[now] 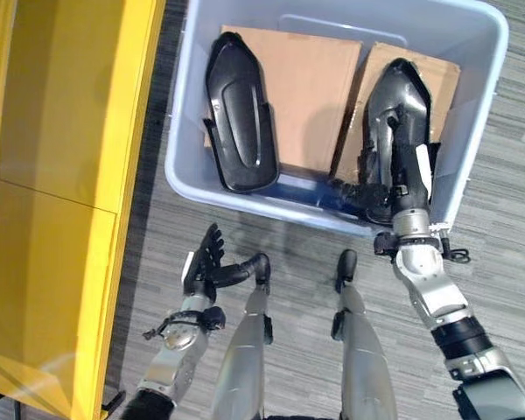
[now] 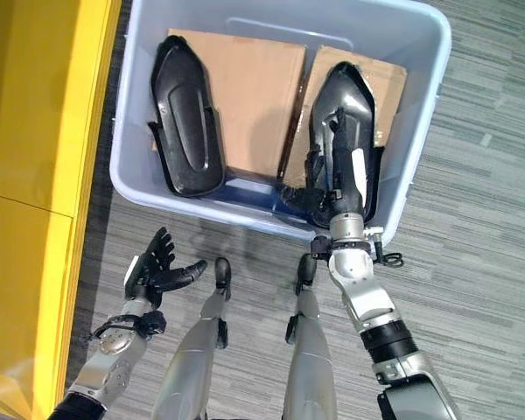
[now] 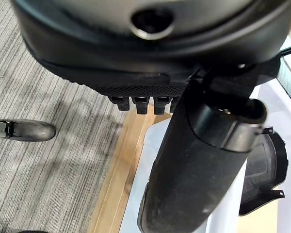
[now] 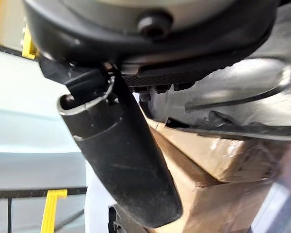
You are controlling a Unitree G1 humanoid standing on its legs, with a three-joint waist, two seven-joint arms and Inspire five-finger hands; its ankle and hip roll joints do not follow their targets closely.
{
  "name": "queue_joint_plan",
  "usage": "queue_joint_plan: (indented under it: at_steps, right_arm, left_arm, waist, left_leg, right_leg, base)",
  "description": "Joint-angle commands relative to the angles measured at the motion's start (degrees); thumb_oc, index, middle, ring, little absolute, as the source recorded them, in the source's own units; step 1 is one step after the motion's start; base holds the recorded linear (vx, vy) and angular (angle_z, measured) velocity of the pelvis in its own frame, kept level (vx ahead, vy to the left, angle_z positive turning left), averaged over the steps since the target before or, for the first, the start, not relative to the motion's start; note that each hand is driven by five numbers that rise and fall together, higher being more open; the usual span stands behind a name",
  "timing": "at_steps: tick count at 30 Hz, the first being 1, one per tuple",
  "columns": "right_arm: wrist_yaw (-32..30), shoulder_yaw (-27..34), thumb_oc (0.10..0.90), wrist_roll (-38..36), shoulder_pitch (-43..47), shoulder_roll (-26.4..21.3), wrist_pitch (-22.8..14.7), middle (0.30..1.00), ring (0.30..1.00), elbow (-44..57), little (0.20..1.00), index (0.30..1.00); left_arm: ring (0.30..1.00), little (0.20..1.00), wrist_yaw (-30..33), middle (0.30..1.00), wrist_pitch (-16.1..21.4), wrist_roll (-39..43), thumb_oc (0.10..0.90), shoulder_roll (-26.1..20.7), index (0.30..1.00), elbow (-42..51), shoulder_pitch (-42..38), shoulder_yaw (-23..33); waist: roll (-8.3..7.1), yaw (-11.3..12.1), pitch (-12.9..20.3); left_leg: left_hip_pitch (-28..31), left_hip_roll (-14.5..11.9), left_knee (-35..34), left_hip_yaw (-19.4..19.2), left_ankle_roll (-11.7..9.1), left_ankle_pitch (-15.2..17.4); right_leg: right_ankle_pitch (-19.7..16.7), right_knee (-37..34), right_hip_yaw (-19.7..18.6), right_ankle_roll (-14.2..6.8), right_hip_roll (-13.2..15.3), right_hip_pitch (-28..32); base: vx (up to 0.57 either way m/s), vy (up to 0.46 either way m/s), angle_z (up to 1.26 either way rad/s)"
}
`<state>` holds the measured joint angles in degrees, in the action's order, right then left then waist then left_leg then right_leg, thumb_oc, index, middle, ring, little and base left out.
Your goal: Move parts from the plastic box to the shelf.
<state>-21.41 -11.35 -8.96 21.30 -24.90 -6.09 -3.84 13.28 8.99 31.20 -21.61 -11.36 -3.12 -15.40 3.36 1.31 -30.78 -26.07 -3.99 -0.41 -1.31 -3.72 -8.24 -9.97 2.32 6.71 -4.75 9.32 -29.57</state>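
A pale blue plastic box [image 1: 245,194] stands on the floor with two black moulded parts lying on cardboard sheets [image 1: 311,87]. One black part [image 1: 239,114] lies at the box's left. The other black part [image 1: 401,92] lies at its right, and my right hand [image 1: 401,171] reaches over the near wall and rests along it. The fingers look straight, with the black thumb [image 1: 423,171] out to their left. The right wrist view shows the thumb [image 4: 121,155] over the cardboard [image 4: 208,162]. My left hand [image 1: 206,261] hovers open over the floor, in front of the box and holding nothing.
The yellow shelf [image 1: 61,175] runs along the left side, close to the box's left wall. Grey striped carpet [image 1: 507,175] surrounds the box, with free floor to its right. The left wrist view shows the box's wall [image 3: 157,141] and a black part [image 3: 266,170] inside.
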Motion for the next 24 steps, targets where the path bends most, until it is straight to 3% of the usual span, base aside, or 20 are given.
queue_joint_plan:
  at_steps: [1, 8, 15, 20, 22, 24]
  right_arm:
    - [0.56, 1.79, 0.9, 2.26, 2.63, -1.14, -6.51, 1.0, 1.0, 7.38, 1.0, 1.0]
    - [1.07, 2.39, 0.9, 0.08, -3.07, 0.64, -7.22, 1.0, 1.0, 8.08, 1.0, 1.0]
    - [-0.08, 1.54, 0.9, -3.45, -1.67, 2.87, -7.02, 1.0, 1.0, 2.6, 1.0, 1.0]
    - [0.92, 0.45, 0.9, -12.68, 1.71, 5.63, -7.8, 1.0, 1.0, -4.22, 1.0, 1.0]
    - [2.32, 0.62, 0.9, -22.96, 4.0, 7.65, -9.34, 1.0, 1.0, -8.28, 1.0, 1.0]
    - [2.5, 0.91, 0.9, -26.12, 4.81, 8.12, -9.78, 1.0, 1.0, -9.85, 1.0, 1.0]
  left_arm:
    - [1.0, 1.0, 0.77, 1.0, 3.0, -0.66, 0.9, -1.61, 1.0, 5.84, 4.06, 2.94]
    - [1.0, 1.0, 1.23, 1.0, 3.23, -1.34, 0.9, -1.76, 1.0, 5.67, 4.72, 3.5]
    - [1.0, 1.0, 1.44, 1.0, 3.56, -1.07, 0.9, -1.69, 1.0, 5.42, 4.92, 3.05]
    - [1.0, 1.0, 1.24, 1.0, 3.42, -0.58, 0.9, -1.51, 1.0, 4.98, 4.51, 2.52]
    - [1.0, 1.0, 1.04, 1.0, 2.88, 0.18, 0.9, -1.39, 1.0, 4.9, 4.49, 1.61]
    - [1.0, 1.0, 1.04, 1.0, 2.69, 0.28, 0.9, -1.47, 1.0, 4.79, 4.41, 1.45]
  waist:
    - [-2.43, -0.64, 1.0]
    - [-2.9, -1.47, 0.99]
    - [-2.54, -1.37, 0.98]
    - [-2.22, -0.86, 0.98]
    - [-2.07, -0.43, 0.98]
    - [-2.05, -0.34, 0.98]
  left_leg:
    - [1.49, -2.24, 4.29, 0.63, -0.37, 3.75]
    - [1.55, -2.41, 4.05, 0.49, -0.51, 3.64]
    - [1.69, -2.52, 3.88, 0.29, -0.64, 3.8]
    - [1.46, -2.49, 3.66, 0.4, -0.74, 3.31]
    - [1.51, -2.61, 3.6, 0.6, -0.83, 3.39]
    - [1.46, -2.64, 3.56, 0.66, -0.83, 3.36]
  right_leg:
    - [3.71, 5.41, 0.46, -3.29, 3.93, 1.77]
    - [3.52, 5.15, 0.45, -3.35, 3.81, 1.81]
    - [3.58, 5.12, 0.34, -3.39, 3.79, 1.66]
    - [3.36, 5.07, 0.28, -3.22, 3.74, 1.38]
    - [3.68, 5.36, 0.41, -3.15, 3.7, 1.25]
    - [3.71, 5.41, 0.44, -3.13, 3.68, 1.19]
  base:
    - [0.0, 0.0, 0.0]
    - [0.0, 0.0, 0.0]
    - [0.0, 0.0, 0.0]
    - [0.0, 0.0, 0.0]
    - [0.0, 0.0, 0.0]
    - [0.0, 0.0, 0.0]
